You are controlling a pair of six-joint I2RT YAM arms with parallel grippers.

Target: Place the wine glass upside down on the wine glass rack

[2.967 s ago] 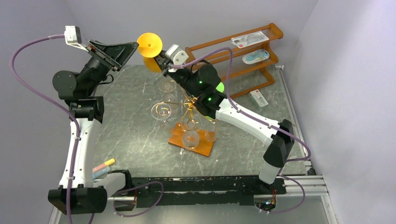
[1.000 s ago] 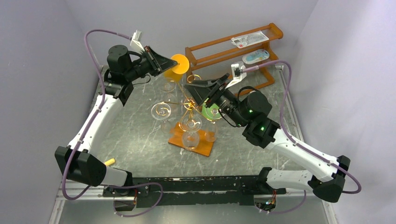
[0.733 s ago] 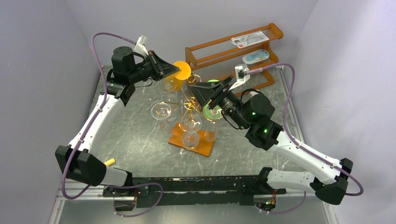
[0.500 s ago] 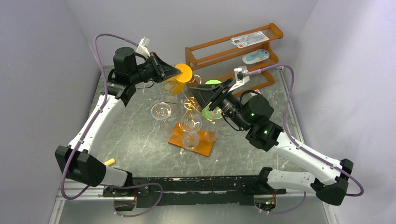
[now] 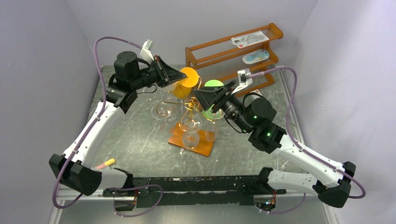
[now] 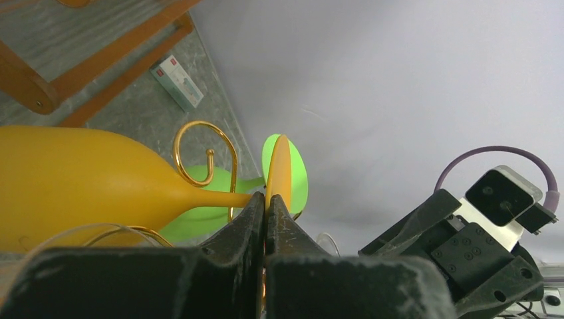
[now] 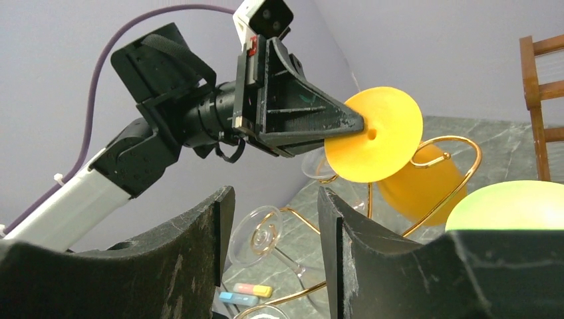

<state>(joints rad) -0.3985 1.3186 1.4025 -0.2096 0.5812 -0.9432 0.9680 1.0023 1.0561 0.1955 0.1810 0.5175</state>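
Observation:
My left gripper (image 5: pixel 182 75) (image 6: pixel 266 199) is shut on the edge of the round foot of an orange wine glass (image 5: pixel 188 76) (image 6: pixel 80 179) (image 7: pixel 372 133). The glass hangs foot up over the back of the wine glass rack (image 5: pixel 189 106), a gold wire tree on an orange-brown base (image 5: pixel 177 136). Its stem crosses a gold scroll arm (image 6: pixel 203 143); I cannot tell whether it rests in it. My right gripper (image 5: pixel 198 94) (image 7: pixel 276 199) stands open and empty just right of the rack's top, beside a green glass (image 5: pixel 213 85) (image 7: pixel 512 206).
Clear glasses (image 5: pixel 161 111) (image 7: pixel 256 236) hang from the rack's other arms. A brown three-tier shelf (image 5: pixel 233 44) with packets stands at the back right, a small box (image 5: pixel 258 98) lies before it. Coloured highlighter pens (image 5: pixel 105 163) lie near the left arm's base.
The orange glass went from between both grippers to the left gripper alone, which carried it right, to the rack's top. The right arm drew back to the rack's right side.

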